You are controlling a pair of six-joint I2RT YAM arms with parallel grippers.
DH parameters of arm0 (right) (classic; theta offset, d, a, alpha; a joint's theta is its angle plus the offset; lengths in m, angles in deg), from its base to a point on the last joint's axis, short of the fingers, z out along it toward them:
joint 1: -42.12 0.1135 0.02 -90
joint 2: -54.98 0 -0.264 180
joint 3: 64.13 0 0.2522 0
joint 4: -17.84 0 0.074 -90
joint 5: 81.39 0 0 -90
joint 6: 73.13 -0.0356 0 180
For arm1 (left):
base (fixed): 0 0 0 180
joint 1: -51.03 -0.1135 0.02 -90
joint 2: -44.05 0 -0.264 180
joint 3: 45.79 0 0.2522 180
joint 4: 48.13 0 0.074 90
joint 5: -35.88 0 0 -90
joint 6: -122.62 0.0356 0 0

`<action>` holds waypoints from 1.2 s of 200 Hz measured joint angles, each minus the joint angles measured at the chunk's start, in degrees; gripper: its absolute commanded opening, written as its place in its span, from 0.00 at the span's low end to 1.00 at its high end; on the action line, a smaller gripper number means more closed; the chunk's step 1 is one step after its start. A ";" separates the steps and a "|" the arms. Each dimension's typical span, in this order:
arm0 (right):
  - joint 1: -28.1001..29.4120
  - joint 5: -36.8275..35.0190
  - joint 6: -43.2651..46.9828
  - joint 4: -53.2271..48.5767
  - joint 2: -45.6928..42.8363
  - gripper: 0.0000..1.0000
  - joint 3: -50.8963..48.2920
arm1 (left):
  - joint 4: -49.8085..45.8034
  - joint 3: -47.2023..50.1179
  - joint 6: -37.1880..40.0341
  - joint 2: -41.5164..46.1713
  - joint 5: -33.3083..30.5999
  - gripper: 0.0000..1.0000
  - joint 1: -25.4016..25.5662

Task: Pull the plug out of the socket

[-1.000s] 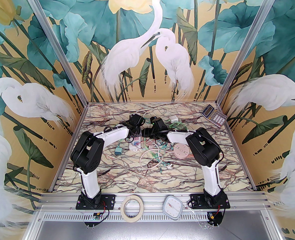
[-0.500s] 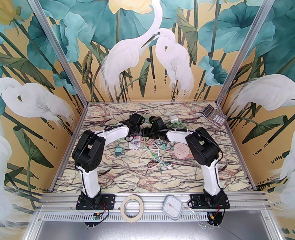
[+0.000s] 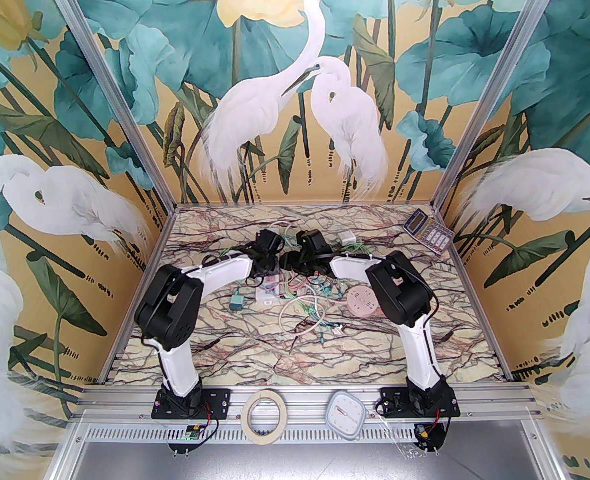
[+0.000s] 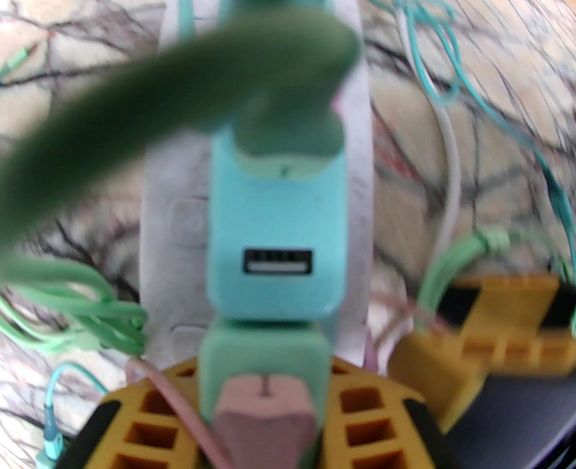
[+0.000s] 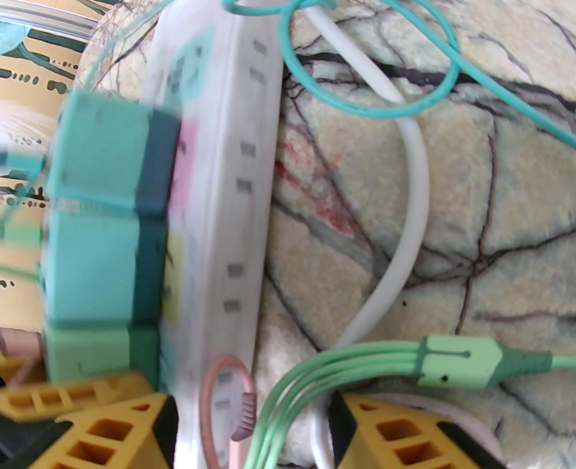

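Plug in question looks like the green plug point(image 4: 263, 345), last in the row on the white power strip point(image 5: 229, 203), mid-table between the two arms. The left gripper point(image 4: 263, 389) has its yellow fingers point(image 4: 136, 423) hugging both sides of it, though I honestly can't tell if it's truly clamped. The right gripper point(image 5: 251, 403) straddles the strip's end, jaws fairly wide, with green cables point(image 5: 317, 374) in the gap on one side. My take: pin the strip first, then pull straight out along the prongs without twisting. Otherwise the neighbouring teal plug point(image 4: 276, 223) and the whole strip come along.
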 measured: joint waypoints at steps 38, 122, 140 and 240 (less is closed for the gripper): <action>-2.47 1.05 -0.81 0.63 -1.40 0.59 -1.99 | -0.07 2.49 1.70 2.62 1.77 0.11 0.50; -1.11 3.06 0.61 -3.72 2.14 0.57 6.47 | -0.09 2.49 2.14 2.67 2.43 0.11 0.50; -0.83 3.34 1.64 -6.16 4.42 0.56 10.43 | -0.07 2.49 2.14 2.67 2.69 0.11 0.50; -0.20 1.38 6.43 -14.29 9.27 0.44 17.84 | -0.11 2.45 2.08 2.67 3.28 0.10 0.50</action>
